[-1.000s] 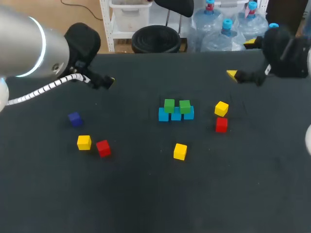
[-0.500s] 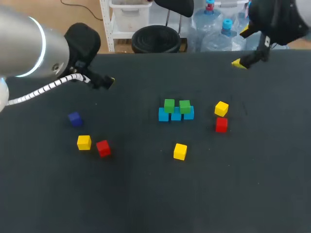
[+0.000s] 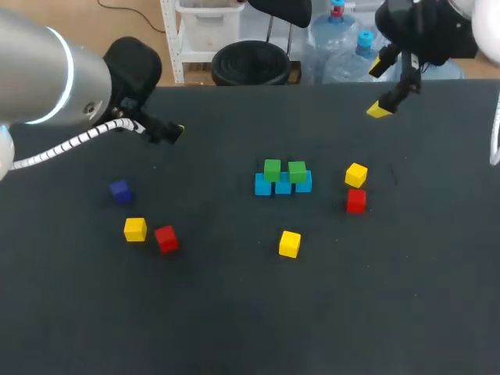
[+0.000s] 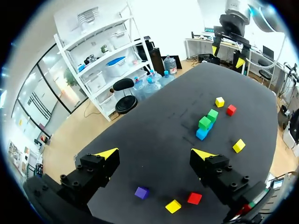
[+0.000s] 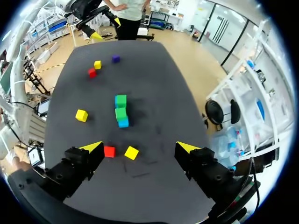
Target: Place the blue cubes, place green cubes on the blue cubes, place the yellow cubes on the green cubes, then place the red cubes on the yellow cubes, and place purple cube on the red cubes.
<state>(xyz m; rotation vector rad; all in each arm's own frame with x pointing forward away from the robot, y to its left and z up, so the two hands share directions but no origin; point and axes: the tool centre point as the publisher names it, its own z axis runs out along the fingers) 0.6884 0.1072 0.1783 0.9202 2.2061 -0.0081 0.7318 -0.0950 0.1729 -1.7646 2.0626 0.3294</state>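
My left gripper [image 4: 154, 154] and right gripper [image 5: 139, 146] hang spread wide, holding nothing. Mid-table, 2 green cubes [image 3: 272, 169] partly hide the blue cubes [image 3: 262, 185] beneath. The purple cube [image 3: 119, 191] lies left.

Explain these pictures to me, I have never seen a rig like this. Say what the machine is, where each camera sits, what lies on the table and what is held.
This is a robot with two arms at a dark table. One picture looks down from above and behind it. The two round ones come from a camera on each wrist, looking out along the fingers. The left gripper and the right gripper each have two yellow-tipped fingers. Both are open and hold nothing. On the table, a row of blue cubes carries two green cubes. Loose around it lie three yellow cubes, two red cubes and one purple cube.
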